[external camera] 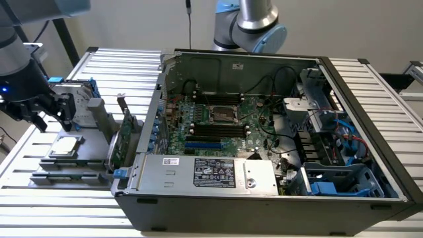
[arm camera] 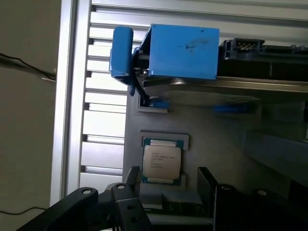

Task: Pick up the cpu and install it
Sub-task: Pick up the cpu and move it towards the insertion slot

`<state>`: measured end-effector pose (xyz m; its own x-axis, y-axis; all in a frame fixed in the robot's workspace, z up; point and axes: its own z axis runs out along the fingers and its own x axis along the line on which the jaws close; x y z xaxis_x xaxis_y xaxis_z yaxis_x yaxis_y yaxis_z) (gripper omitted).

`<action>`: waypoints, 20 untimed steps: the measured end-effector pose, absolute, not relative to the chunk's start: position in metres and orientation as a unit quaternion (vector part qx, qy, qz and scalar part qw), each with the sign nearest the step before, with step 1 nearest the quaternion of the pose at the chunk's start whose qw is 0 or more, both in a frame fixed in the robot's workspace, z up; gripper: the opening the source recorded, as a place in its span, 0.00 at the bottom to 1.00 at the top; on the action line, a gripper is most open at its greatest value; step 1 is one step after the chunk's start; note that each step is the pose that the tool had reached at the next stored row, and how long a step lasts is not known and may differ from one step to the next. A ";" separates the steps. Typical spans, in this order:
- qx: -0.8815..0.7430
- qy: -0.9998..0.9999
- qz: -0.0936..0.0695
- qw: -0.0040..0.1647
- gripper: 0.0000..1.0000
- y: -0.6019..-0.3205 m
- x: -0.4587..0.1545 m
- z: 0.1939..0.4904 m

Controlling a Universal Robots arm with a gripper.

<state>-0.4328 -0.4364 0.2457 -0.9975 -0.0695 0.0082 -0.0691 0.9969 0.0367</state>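
slatted aluminium table (external camera: 53,204) carries an open computer case (external camera: 264,148) and, along its edge at the exterior view's left, a grey fixture tray (external camera: 66,167). the cpu (external camera: 64,146) lies flat in a tray pocket, untouched. the gripper (external camera: 51,124) hovers above it, fingers spread and empty, near the blue-railed hard drive (external camera: 76,101)

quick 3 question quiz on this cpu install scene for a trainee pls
1. True or false: the cpu is already seated in the motherboard socket.
2. The gripper is: A) shut on the cpu, B) open, close to the cpu and holding nothing, C) shut and empty.
3. In the exterior view, on which side of the computer case does the cpu lie?

Key: 1 false, it lies in a tray outside the case. 2 B. 3 the left.
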 end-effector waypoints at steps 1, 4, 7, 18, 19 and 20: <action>0.035 -0.999 -0.018 0.005 0.60 -0.436 -0.433 0.244; 0.035 -0.999 -0.018 0.005 0.60 -0.436 -0.433 0.239; 0.035 -0.999 -0.018 0.005 0.60 -0.436 -0.433 0.233; 0.034 -0.999 -0.018 0.005 0.60 -0.438 -0.433 0.213; 0.034 -0.999 -0.018 0.005 0.60 -0.439 -0.433 0.211; 0.033 -0.999 -0.018 0.005 0.60 -0.439 -0.433 0.209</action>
